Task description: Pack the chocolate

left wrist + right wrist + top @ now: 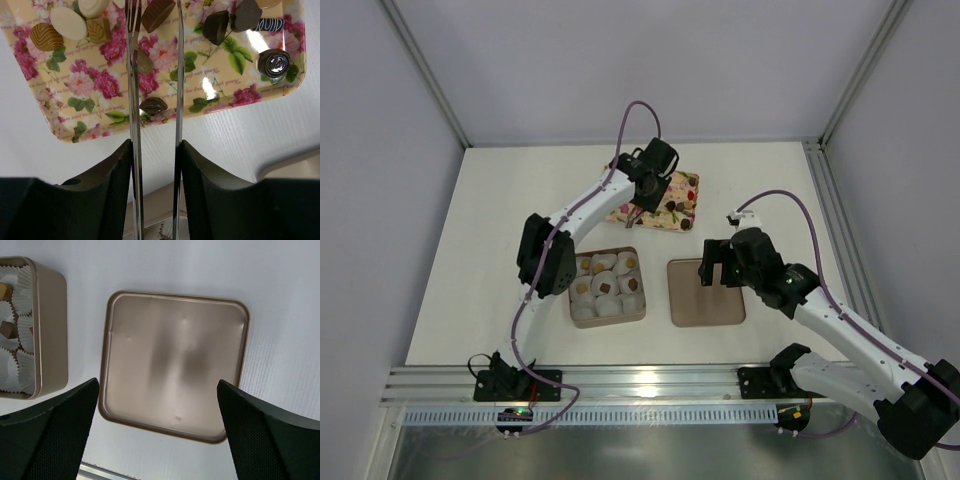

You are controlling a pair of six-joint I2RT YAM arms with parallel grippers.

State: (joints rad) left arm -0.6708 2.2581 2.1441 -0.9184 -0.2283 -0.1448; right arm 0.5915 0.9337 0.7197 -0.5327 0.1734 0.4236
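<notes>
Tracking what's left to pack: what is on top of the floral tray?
Chocolates lie on the tray: tan, cream and dark pieces. The tongs in the left hand cross its middle, partly covering some pieces; its far edge is out of frame.

No legible text, brand, number or sign found. Faint brown cursive lines printed among the roses on floral tray (90, 107); too small and blurred to make out any word.

Glossy floral tray (75, 100) with bright glints; polished, mirror-like metal tongs (134, 100); smooth, shiny chocolate (154, 105); brown lid (172, 365) with dull satin sheen; crinkled white paper cups (25, 295); matt, finely lined white bench (280, 300)
</notes>
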